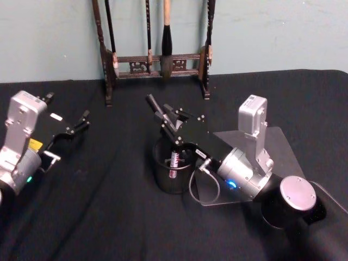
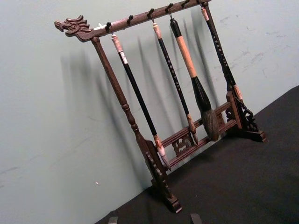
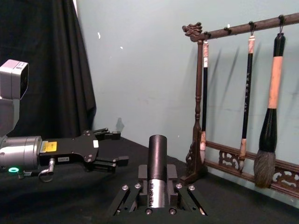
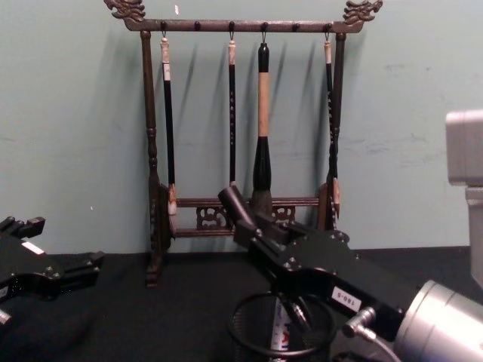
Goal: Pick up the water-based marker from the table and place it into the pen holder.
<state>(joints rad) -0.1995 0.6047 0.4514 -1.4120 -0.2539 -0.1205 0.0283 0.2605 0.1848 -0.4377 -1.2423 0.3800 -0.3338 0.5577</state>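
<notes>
Clamped between the fingers of the right gripper point(image 1: 173, 132), the water-based marker point(image 1: 163, 120) is held directly over the pen holder point(image 1: 173, 173). In the head view its dark cap points up and back toward the wall, while another marker's printed body is seen inside the ring of the holder's rim. The long axis is tilted rather than plumb, leaning away from the robot's body. In the chest view the same lean is shown: the cap point(image 4: 232, 202) rises up and to the left, and the other marker is seen through the mesh of the cup point(image 4: 283, 332). Whether the held marker's tip already rests on the bottom cannot be told.

The coming move is judged to turn on this relation: the marker's lower end is already at the mouth, so only a release, perhaps after a slight straightening, seems required. Because of the tilt, the marker could be expected to settle against the far side of the rim once freed.

The left gripper point(image 1: 76, 126) is parked well apart on the left of the black table point(image 1: 109, 217), its fingers parted and empty. Open cloth lies all around the holder; the wooden brush rack point(image 1: 155, 62) stands behind it, near the wall, and a grey plate point(image 1: 283, 147) lies under the right arm.
</notes>
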